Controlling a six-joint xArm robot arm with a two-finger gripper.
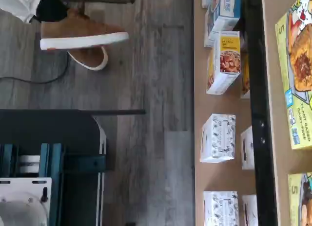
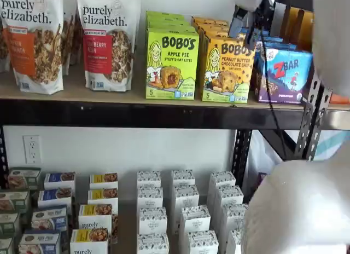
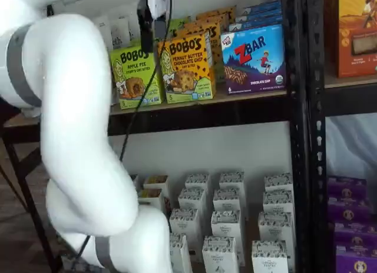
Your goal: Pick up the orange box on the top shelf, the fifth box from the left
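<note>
Fingers of the white-bodied, black-tipped gripper [image 3: 145, 20] hang from above in front of the upper row of goods, seen side-on as one dark bar with a cable beside it, so whether they are spread or closed cannot be told. Just beside and slightly below them stands the orange-yellow cardboard carton lettered "BOBO'S" [image 3: 187, 67], front of a file of like cartons, upright on the long tan wooden board with its thick black front beam [image 2: 136, 113]. On the carton's other flank from the ZBar side sits the lime-green Apple Pie carton [image 3: 135, 76], touching or nearly so; the blue-purple ZBar box [image 3: 254, 58] stands just beside the carton on the far side from the fingers. In a shelf view the gripper body [image 2: 243, 16] appears above the orange carton's [image 2: 227, 70] upper corner. The white jointed arm [image 3: 76, 132] fills much of that scene. Judged from this, the approach is under way and nothing is held; doing it well means centring over the orange carton alone, spreading wide enough to clear both neighbours, and closing squarely on its side faces.
</note>
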